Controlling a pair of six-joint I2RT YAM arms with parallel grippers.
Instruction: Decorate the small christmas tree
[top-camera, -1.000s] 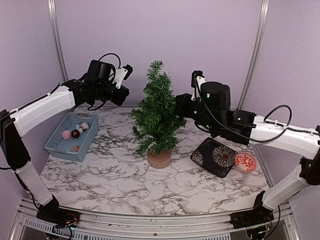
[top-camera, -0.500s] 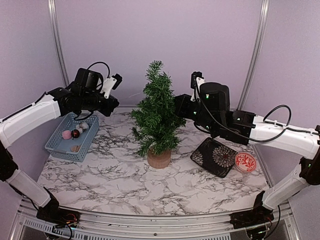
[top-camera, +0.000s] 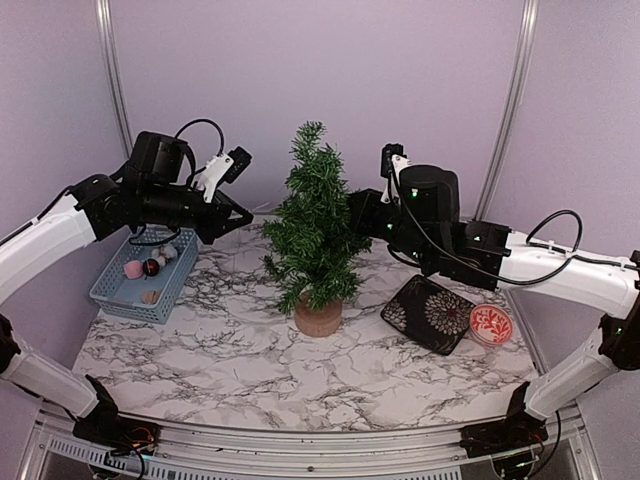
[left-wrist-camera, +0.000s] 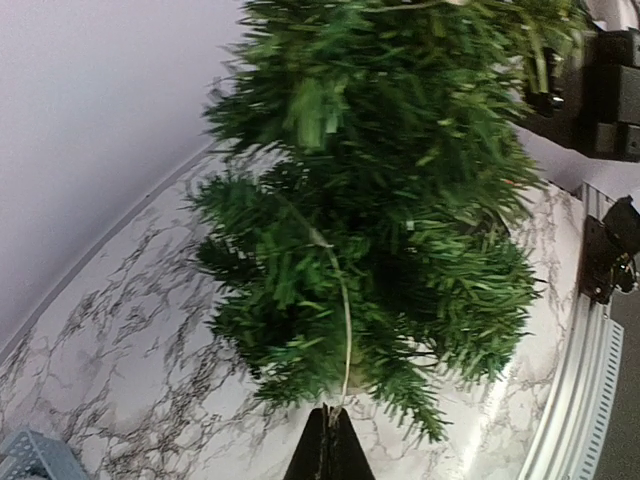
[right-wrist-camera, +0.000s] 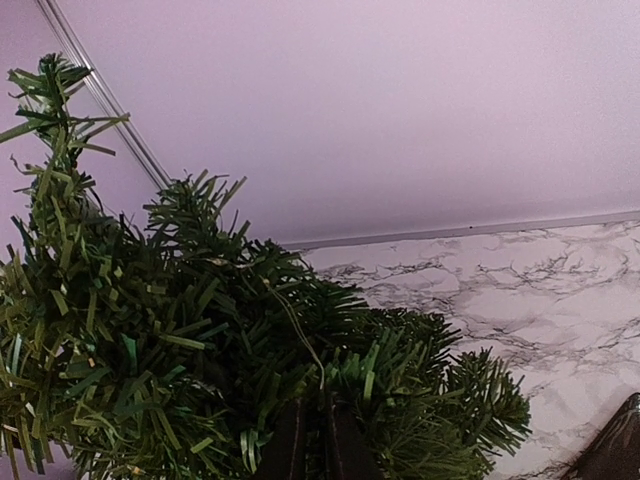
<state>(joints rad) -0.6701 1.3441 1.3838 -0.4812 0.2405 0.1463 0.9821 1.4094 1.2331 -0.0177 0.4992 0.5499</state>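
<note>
**A:** Where does the tree (top-camera: 313, 235) stand?

**B:** Upright in the middle of the surface (top-camera: 230, 350), between the two arms. The basket (top-camera: 140, 275) is at far left and the dark plate (top-camera: 432, 313) is to the right.

**A:** And the end effectors?

**B:** The left end effector (left-wrist-camera: 328, 445) is pinched fully closed on a thin wire (left-wrist-camera: 346, 320) that runs from its tips into the branches. The right end effector (right-wrist-camera: 318, 440) is buried in the right side of the foliage. Its fingers are almost together and the wire runs down towards them, but I cannot tell whether it grips the wire.

**A:** What could go wrong?

**B:** In my judgement the main danger is the pull. The tree looks light on its small wooden stump, so if the left arm draws the wire taut while it is snagged in the needles, the tree could lean or topple to the left. The wire is also fine enough to slip out of the pinch. If the right side has let go, nothing anchors that end, and the strand could drag straight off the branches.

**A:** What differs from a second ago?

**B:** The left arm has moved towards the front of the table at about the same height, with the fingers now angled towards the tree. The right arm has barely shifted, and the tree hasn't moved.
</note>
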